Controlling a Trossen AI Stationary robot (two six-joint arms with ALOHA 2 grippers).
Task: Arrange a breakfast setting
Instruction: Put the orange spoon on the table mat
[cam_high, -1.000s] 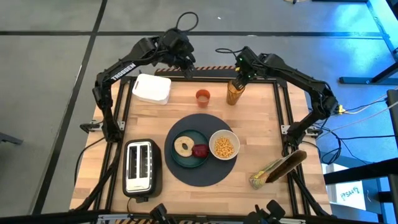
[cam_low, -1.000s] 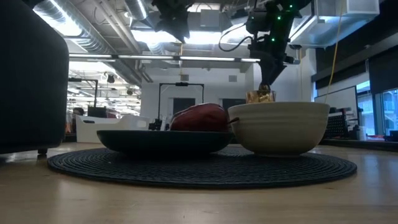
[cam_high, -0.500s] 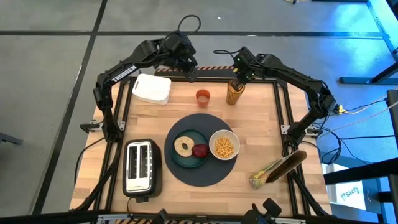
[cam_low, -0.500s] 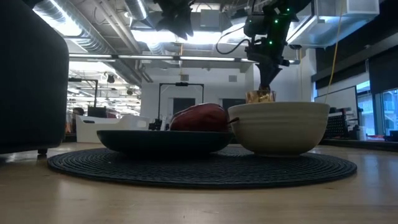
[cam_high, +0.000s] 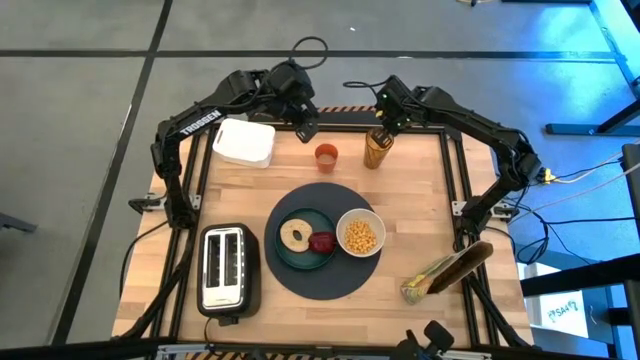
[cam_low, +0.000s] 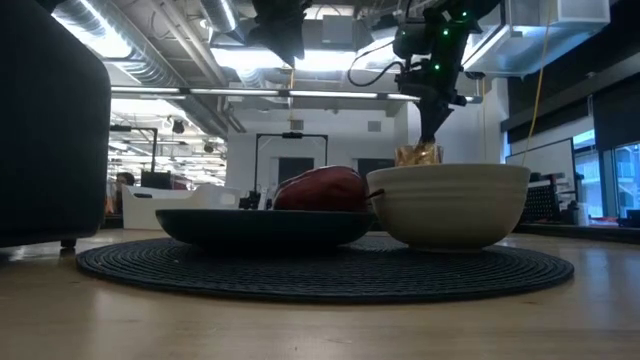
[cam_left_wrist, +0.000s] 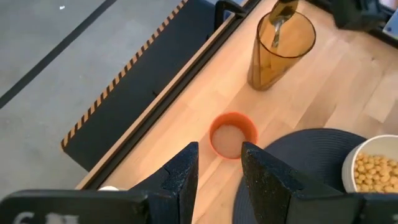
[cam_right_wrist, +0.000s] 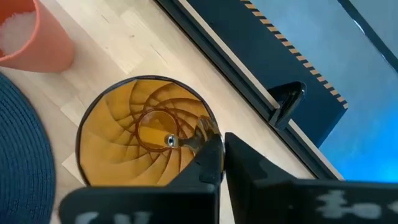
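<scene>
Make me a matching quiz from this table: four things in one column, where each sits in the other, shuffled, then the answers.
Things:
1. bagel
2. spoon
3. orange cup
4. white bowl

Places:
A. standing in the amber glass, pinched by the right gripper
B. on the mat, right of the plate
C. on the bare wood behind the mat
D. on the teal plate

Pairs: 1-D, 2-A, 3-C, 4-B
</scene>
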